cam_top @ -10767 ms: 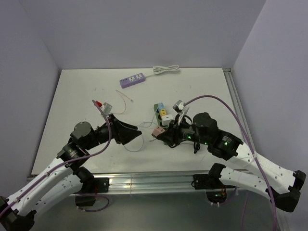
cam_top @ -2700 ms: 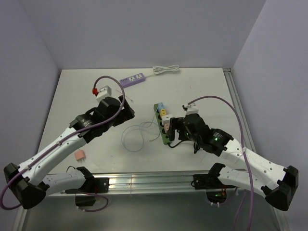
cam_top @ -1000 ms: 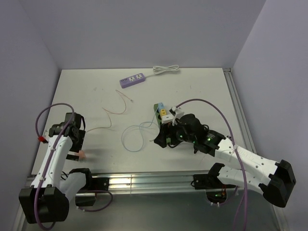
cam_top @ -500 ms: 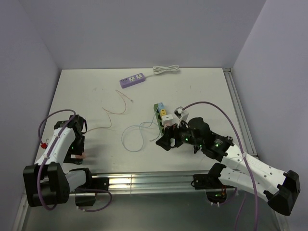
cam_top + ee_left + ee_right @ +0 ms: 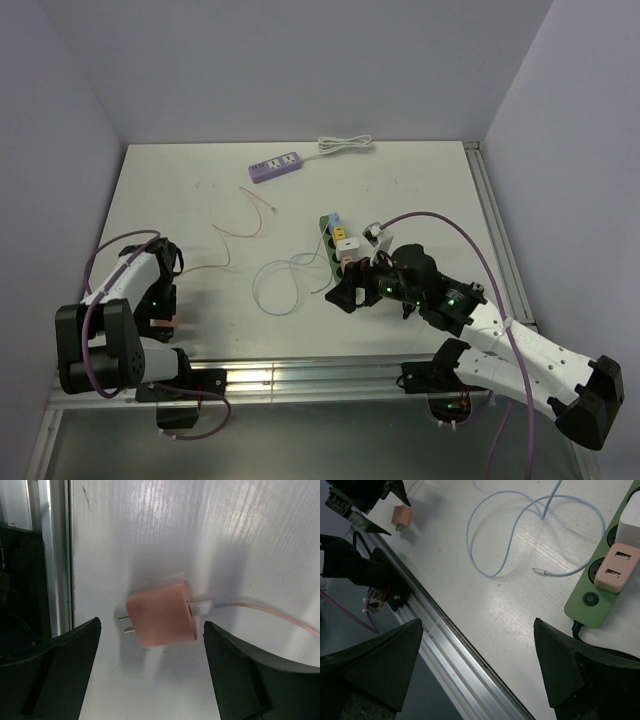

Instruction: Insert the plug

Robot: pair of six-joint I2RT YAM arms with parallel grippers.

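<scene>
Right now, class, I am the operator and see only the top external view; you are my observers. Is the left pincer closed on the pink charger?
Observer: No. The left wrist view shows the left pincer open, a finger on either side of the pink charger, neither touching it.
Operator: How is it lying?
Observer: Its prongs point at the aluminium rail, away from the pink cable.
Operator: Anything plugged in yet?
Observer: Yes. The right wrist view shows a pink two-port USB adapter in the green power strip, beside its power button.

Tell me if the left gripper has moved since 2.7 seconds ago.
Yes. The left gripper has pulled back from mid-table, away from the purple strip, to the near-left edge, over the pink plug.
</scene>
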